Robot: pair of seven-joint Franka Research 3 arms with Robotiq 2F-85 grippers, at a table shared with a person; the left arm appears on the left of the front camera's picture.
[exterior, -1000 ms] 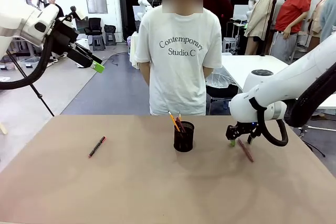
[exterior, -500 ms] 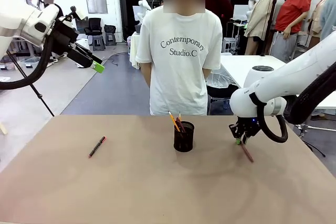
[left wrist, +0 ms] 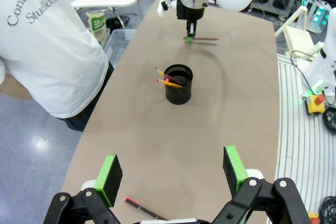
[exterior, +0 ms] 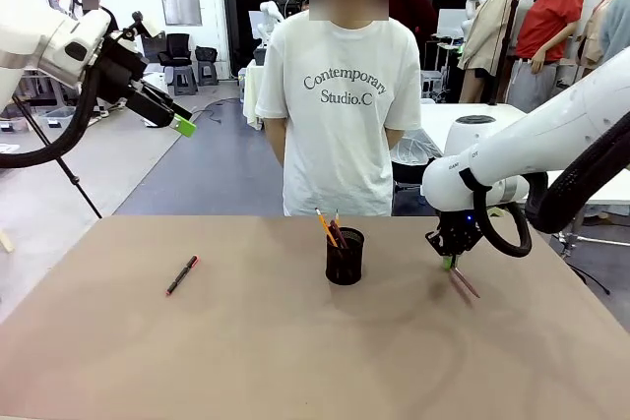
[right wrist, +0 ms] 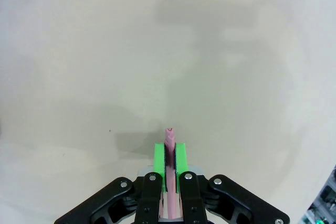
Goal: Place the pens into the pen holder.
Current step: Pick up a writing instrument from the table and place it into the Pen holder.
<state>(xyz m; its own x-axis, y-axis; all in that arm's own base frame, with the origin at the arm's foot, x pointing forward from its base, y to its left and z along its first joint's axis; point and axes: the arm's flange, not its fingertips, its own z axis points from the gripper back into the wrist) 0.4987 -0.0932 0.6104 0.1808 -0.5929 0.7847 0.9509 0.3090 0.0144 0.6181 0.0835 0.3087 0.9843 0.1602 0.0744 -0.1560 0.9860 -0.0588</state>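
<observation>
right gripper (exterior: 449, 263) pinching reddish-brown pencil (exterior: 466, 284) (bare table (exterior: 295, 361) around), pen holder (exterior: 345, 258) apart

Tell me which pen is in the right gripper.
The reddish-brown pencil, pinched in the right gripper. The black pen lies loose on the table; the yellow-orange pencil stands in the pen holder.

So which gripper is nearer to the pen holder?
Right. The right gripper is low, right of the pen holder, gripping a reddish pencil; the left gripper hangs high, far to its left.
</observation>
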